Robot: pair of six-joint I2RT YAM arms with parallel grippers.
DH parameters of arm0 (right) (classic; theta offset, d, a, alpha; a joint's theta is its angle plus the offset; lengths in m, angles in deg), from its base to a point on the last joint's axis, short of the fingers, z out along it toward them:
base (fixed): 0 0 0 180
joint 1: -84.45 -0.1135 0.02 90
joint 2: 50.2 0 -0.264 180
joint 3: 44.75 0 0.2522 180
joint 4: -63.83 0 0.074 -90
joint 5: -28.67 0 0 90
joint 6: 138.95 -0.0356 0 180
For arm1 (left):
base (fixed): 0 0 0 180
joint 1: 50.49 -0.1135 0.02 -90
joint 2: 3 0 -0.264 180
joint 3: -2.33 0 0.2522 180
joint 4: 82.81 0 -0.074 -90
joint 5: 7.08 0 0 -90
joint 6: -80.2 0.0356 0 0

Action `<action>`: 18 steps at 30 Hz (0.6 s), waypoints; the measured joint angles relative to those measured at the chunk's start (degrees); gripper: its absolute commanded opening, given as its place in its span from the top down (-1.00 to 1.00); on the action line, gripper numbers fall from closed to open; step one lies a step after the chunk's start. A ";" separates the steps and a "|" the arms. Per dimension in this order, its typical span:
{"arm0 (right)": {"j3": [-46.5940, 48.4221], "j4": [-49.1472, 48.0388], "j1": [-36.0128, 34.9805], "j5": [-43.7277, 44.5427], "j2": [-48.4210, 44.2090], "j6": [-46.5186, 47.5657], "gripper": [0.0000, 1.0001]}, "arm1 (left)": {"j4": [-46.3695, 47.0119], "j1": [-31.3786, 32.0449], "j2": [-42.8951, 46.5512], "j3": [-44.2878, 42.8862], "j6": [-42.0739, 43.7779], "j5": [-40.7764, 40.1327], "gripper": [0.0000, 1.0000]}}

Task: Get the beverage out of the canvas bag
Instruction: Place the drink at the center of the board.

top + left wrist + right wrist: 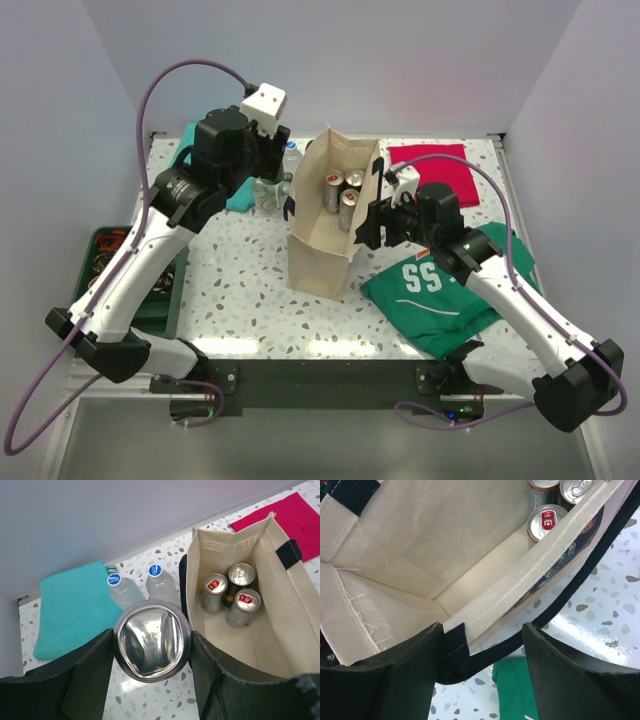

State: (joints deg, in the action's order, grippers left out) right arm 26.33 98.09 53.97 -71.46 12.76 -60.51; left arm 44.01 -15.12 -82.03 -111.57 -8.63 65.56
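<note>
Take the speckled table (250, 290) as the working surface and locate the canvas bag (320, 255) upright at its centre, mouth open, with three cans (230, 595) standing together at the far end inside. Note the teal cloth (70, 610) lying flat to the left of the bag, with two water bottles (140, 587) upright between cloth and bag. Read the right gripper (482, 630) as open: jaws straddling the right-hand rim and navy strap (454, 652), not pinching either. Read the left gripper (152, 652) as closed on the beverage can (151, 637), outside the bag, just left of its wall, raised over the table near the bottles, one silvery end toward the wrist camera. Treat the step in hand, by judgement, as the set-down. Bring the can upright first; lower onto bare table apart from bottles and cloth; avoid brushing the bag wall; release only once fully seated; withdraw straight up.
</note>
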 measured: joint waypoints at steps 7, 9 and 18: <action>0.48 0.00 0.00 -0.37 0.11 -0.81 -0.60 | 0.90 0.00 1.36 4.26 -0.07 -1.73 1.00; 0.70 -0.02 0.00 -0.39 0.13 -1.07 -0.62 | 0.90 0.00 1.99 5.42 -0.09 -2.10 1.00; 0.87 -0.59 0.00 -0.52 0.13 -1.68 -0.82 | 1.49 0.00 4.31 9.09 -1.05 -2.62 1.00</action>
State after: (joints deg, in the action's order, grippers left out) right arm 27.21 97.50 53.97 -71.98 12.89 -62.19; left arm 45.50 -15.12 -77.72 -102.48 -9.68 62.93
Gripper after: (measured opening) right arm 0.880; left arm 0.626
